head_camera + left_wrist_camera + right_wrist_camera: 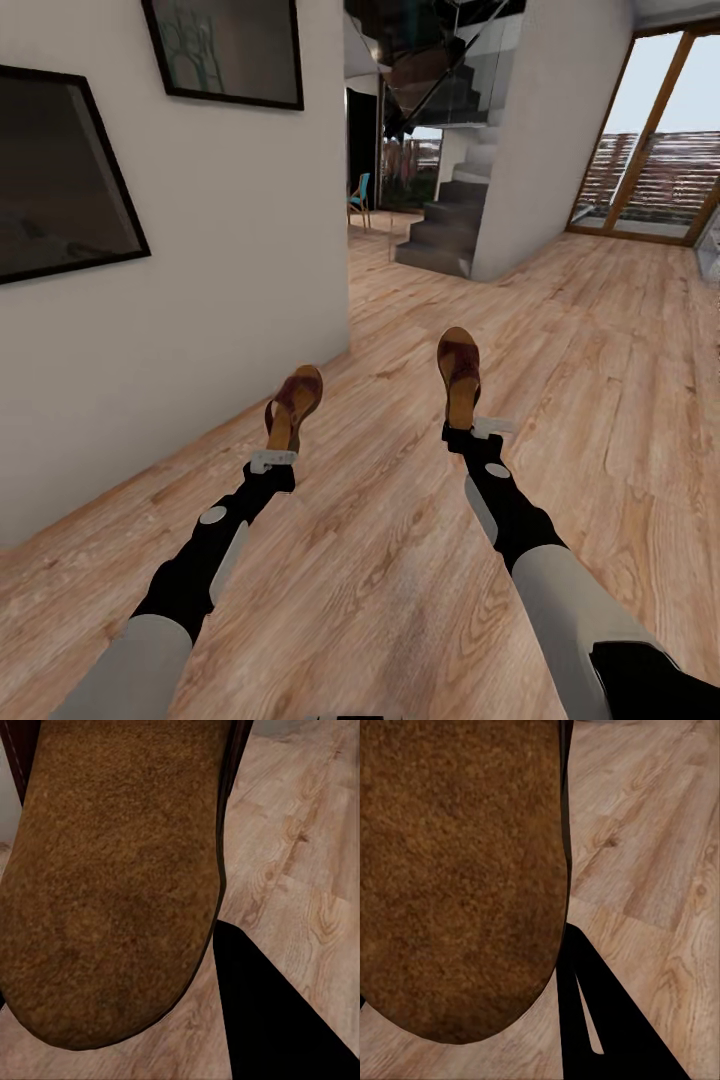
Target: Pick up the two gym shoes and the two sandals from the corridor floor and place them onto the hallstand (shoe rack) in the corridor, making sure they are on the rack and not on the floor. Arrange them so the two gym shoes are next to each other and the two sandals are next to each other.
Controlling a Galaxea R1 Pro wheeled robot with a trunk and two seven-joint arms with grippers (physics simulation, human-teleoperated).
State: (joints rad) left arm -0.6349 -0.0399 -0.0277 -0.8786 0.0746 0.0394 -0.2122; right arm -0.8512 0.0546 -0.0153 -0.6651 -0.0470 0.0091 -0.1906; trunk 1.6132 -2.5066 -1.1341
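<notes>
Each of my grippers holds one brown sandal above the wood-plank corridor floor (600, 400). My left gripper (275, 455) is shut on the heel of the left sandal (293, 404), whose toe points away from me. My right gripper (470, 430) is shut on the heel of the right sandal (459, 373), also held out ahead. In the left wrist view the tan footbed of a sandal (112, 885) looms close, with one dark finger (277, 1020) beside it. In the right wrist view the other sandal (457, 877) fills the near field next to a dark finger (607, 1020). The gym shoes and hallstand are out of view.
A white wall (200, 300) with two dark framed pictures (60, 180) runs along the left. Ahead, dark stairs (445, 230) rise beside a white pillar (550, 140). A glazed door (655, 140) stands at the far right. A blue chair (358, 200) sits far back.
</notes>
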